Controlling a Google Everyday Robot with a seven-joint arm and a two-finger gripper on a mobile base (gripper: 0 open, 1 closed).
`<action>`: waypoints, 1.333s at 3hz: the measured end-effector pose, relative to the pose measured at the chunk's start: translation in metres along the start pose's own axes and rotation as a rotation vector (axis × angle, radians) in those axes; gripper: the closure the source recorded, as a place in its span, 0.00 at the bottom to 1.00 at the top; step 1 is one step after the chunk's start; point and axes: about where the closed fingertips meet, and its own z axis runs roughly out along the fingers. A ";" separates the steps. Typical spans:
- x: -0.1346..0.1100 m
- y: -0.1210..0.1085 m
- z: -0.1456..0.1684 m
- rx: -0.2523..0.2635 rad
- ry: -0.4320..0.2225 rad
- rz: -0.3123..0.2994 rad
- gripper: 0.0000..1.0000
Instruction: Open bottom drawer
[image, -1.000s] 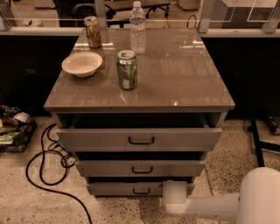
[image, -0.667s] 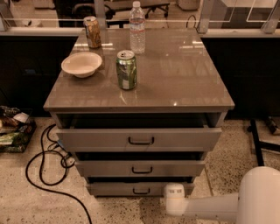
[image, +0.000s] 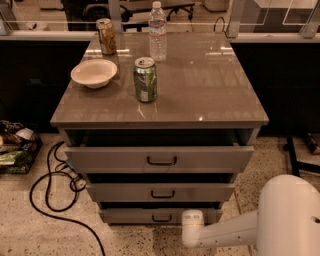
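**Three grey fronts, gripper low beside the lowest**

Far left, a black cable (image: 47, 200) looped across the speckled floor, well apart from the arm. On the glossy grey cabinet top (image: 210, 95) stood a cream bowl (image: 94, 73), a brown drinks can (image: 106, 36), a green drinks can (image: 145, 79) and a clear plastic water bottle (image: 158, 31), all upright.

Below the top, the bottom drawer (image: 125, 216), the lowest thin grey metal strip, sat just above the floor. It lay under the mid-sized grey front (image: 200, 192) and the widest grey front (image: 210, 159). Its small black loop handle (image: 161, 218) was centred and unheld.

Risks, as judged:
- The handle lay left of the gripper, so a pull begun from there would likely catch nothing or scrape the front.
- A correction made too high could hook the middle handle instead.
- A sharp tug might rock the cabinet and tip the cans or the bottle.

The white gripper (image: 192, 225) hung low, just right of that loop handle and close before the bottom drawer's front, on the arm reaching in from the right. Whether it touched the front could not be told. Nothing showed in its grasp, and whether it was released or clenched could not be told either.
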 end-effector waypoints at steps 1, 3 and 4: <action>0.000 0.007 0.001 -0.023 -0.002 0.018 0.82; 0.000 0.009 0.002 -0.027 0.000 0.018 0.35; 0.000 0.010 0.003 -0.028 0.000 0.018 0.12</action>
